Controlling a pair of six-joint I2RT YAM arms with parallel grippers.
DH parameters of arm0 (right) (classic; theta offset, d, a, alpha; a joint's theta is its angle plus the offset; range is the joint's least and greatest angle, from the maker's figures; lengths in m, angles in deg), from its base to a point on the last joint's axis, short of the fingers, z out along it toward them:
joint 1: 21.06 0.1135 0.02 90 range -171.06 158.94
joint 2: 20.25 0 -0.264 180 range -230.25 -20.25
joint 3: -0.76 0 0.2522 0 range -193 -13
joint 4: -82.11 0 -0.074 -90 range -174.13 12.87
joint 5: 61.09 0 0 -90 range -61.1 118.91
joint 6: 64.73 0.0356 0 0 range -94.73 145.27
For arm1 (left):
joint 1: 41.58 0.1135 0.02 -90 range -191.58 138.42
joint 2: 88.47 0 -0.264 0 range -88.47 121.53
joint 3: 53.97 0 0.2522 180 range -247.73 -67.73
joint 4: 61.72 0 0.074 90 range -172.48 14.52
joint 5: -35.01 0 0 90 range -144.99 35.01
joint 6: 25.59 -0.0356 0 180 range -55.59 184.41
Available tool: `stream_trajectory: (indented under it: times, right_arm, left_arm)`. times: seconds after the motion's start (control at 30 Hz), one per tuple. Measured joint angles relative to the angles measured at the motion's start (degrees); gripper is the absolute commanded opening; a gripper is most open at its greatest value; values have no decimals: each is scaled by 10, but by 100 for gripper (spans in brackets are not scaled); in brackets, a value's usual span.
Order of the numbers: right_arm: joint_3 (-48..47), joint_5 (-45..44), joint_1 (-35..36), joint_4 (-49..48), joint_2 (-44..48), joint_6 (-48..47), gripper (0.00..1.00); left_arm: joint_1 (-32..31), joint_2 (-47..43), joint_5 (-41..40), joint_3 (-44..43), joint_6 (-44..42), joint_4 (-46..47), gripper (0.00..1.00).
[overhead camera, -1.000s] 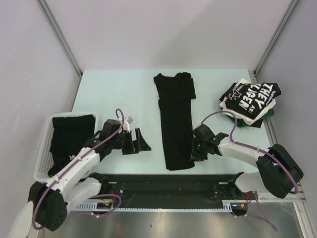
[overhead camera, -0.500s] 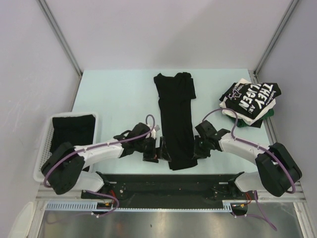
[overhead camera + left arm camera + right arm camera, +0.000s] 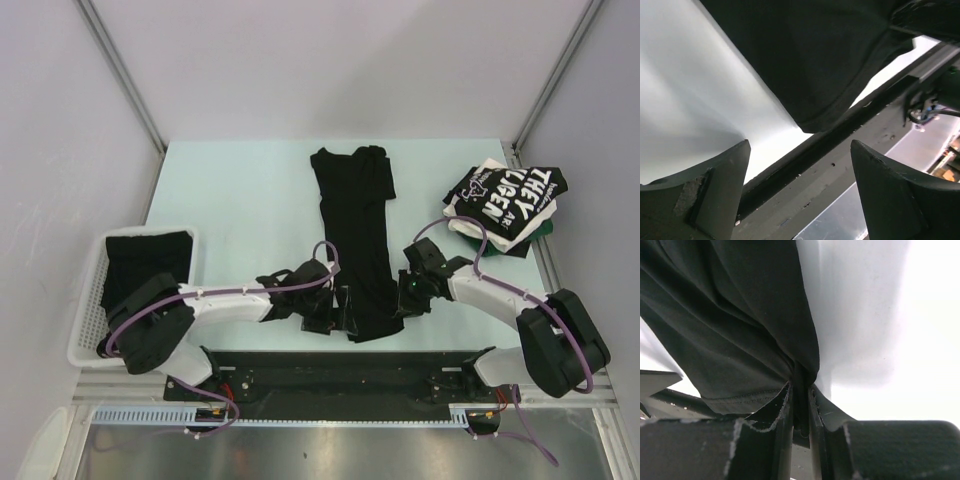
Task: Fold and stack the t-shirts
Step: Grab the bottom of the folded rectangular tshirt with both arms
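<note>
A black t-shirt (image 3: 355, 240), folded into a long strip, lies down the middle of the table. My right gripper (image 3: 407, 300) is shut on its near right edge; in the right wrist view the fabric (image 3: 740, 325) is pinched between the closed jaws of that gripper (image 3: 801, 410). My left gripper (image 3: 340, 315) is open at the shirt's near left corner. In the left wrist view that corner (image 3: 805, 55) lies just ahead of the spread, empty fingers (image 3: 715, 185). A stack of folded shirts, the top one with white lettering (image 3: 505, 200), sits at the back right.
A white mesh basket (image 3: 85, 320) at the near left holds another black shirt (image 3: 145, 275). The table's near edge and the black base rail (image 3: 340, 375) run just on the near side of both grippers. Grey walls stand on both sides.
My left arm has moved right from just left of the shirt to the shirt's near left corner, still open. My right gripper has stayed shut on the shirt's edge, shifting only slightly.
</note>
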State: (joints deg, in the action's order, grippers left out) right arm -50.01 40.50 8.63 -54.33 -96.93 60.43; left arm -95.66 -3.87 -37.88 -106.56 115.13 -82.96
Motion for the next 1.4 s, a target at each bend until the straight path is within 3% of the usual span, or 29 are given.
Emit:
stream_trajectory:
  times: [0.2,0.4,0.73,0.87,1.4]
  right_arm:
    - [-1,15,-12,0,0,-18,19]
    - [-2,26,-21,0,-9,-40,19]
    - [-2,43,-43,4,-15,-72,18]
    - [-2,47,-49,4,-16,-83,18]
    - [-2,79,-59,12,-16,-99,17]
  left_arm:
    - [-40,33,-35,-30,29,-4,84]
    - [-63,67,-50,-58,52,7,74]
    - [-81,98,-68,-66,78,19,28]
    - [-83,107,-70,-68,82,17,17]
    - [-85,127,-91,-115,46,-48,9]
